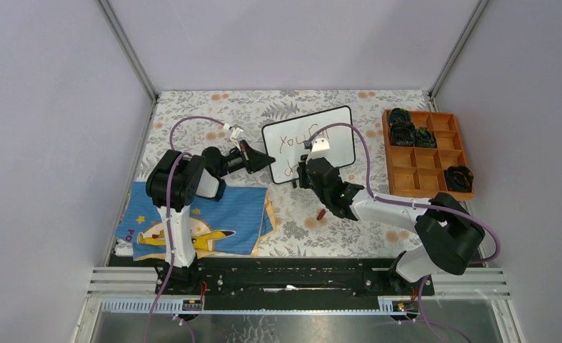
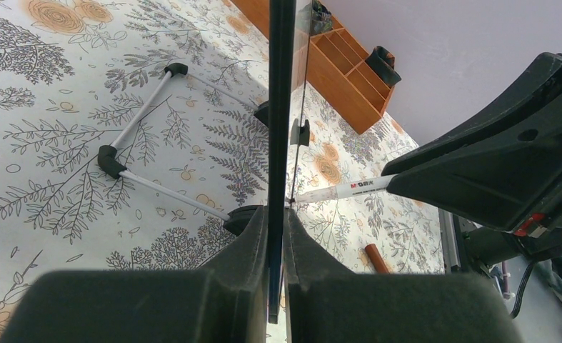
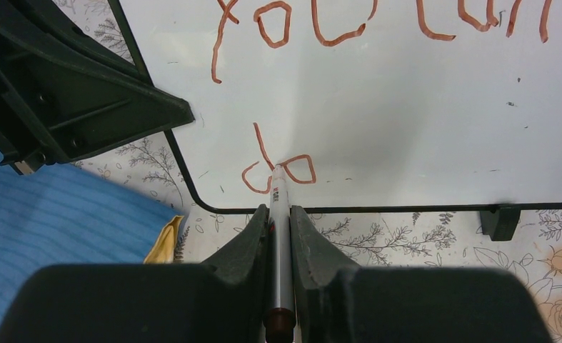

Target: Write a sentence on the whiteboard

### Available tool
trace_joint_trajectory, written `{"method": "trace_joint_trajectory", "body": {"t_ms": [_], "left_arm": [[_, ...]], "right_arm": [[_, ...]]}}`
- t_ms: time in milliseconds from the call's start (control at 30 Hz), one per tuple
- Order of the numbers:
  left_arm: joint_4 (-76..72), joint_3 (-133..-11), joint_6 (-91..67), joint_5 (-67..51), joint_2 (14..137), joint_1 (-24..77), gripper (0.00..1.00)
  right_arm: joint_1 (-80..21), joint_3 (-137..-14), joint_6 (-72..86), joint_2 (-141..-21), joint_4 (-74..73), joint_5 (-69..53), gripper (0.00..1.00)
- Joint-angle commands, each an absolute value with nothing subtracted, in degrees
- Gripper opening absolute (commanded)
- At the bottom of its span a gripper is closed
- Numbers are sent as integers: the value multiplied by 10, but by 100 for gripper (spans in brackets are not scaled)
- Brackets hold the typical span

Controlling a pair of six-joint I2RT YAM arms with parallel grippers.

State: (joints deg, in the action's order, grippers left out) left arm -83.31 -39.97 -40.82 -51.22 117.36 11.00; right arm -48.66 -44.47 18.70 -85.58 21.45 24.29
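Note:
The whiteboard [image 1: 338,136] stands tilted on its feet at the back middle. On it the sentence [image 1: 292,141] reads "You Can" with "do" below in reddish-brown [image 3: 333,43]. My left gripper [image 1: 268,161] is shut on the board's left edge, which shows edge-on between the jaws [image 2: 276,221]. My right gripper [image 1: 305,173] is shut on a white marker [image 3: 280,193]. The marker's tip touches the board at the "do", near the lower left corner. The marker also shows in the left wrist view [image 2: 349,189].
An orange compartment tray [image 1: 394,171] with dark items stands at the right. A blue cartoon cloth [image 1: 192,218] lies under the left arm. A brown marker cap [image 1: 321,213] lies on the floral tablecloth in front of the board. Grey walls close the table in.

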Motion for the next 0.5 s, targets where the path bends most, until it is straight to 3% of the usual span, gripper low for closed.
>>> {"method": "trace_joint_trajectory", "body": {"t_ms": [0, 300, 467], "left_arm": [[-812, -392, -387, -516, 1165, 123, 0], [-810, -391, -385, -515, 1167, 123, 0], [-810, -391, -384, -514, 1169, 122, 0]], "right_arm": [[-482, -455, 187, -823, 222, 262, 0], [-466, -404, 164, -670, 175, 327, 0], [-395, -358, 186, -598, 153, 318, 0]]}}
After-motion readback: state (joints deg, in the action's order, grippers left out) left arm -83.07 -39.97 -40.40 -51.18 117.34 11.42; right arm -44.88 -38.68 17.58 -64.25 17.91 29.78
